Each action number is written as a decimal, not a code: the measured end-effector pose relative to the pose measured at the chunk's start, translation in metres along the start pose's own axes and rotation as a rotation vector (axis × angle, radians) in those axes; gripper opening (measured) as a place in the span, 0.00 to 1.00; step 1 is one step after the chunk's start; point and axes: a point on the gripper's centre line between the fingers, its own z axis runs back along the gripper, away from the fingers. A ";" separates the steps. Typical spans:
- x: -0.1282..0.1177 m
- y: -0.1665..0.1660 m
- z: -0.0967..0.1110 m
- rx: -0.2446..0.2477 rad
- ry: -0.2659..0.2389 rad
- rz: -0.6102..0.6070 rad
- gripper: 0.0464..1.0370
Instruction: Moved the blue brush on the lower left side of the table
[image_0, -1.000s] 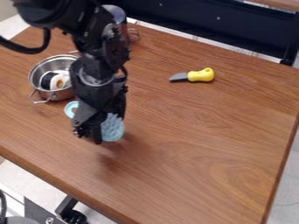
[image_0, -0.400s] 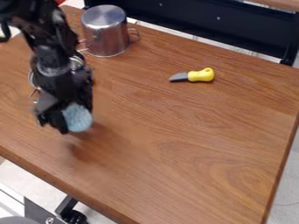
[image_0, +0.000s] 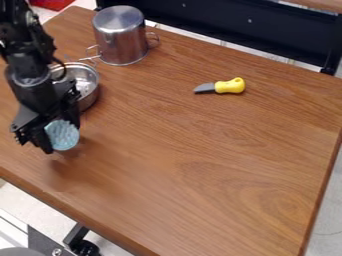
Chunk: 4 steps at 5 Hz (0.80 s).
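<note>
Tool (image_0: 45, 142) gripping blue brush (image_0: 63, 135), left of table (image_0: 194, 170)

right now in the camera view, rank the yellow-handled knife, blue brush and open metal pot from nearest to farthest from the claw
1. Blue brush: in the claw, bristles toward the view's right.
2. Open metal pot: just beyond, partly behind the arm.
3. Yellow-handled knife: well off to the view's right.

You have a black claw (image_0: 33, 143), a light blue brush (image_0: 63, 136), a brown wood-grained worktop (image_0: 200, 175), a silver pot (image_0: 121, 44), a silver pan (image_0: 91, 95) and a yellow-handled knife (image_0: 230, 86) with a grey blade (image_0: 204, 88).
</note>
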 end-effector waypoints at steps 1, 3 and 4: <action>-0.009 0.008 -0.007 0.009 0.002 -0.038 0.72; -0.017 0.015 -0.015 0.001 -0.009 -0.032 0.72; -0.017 0.010 -0.016 0.013 -0.029 -0.020 0.76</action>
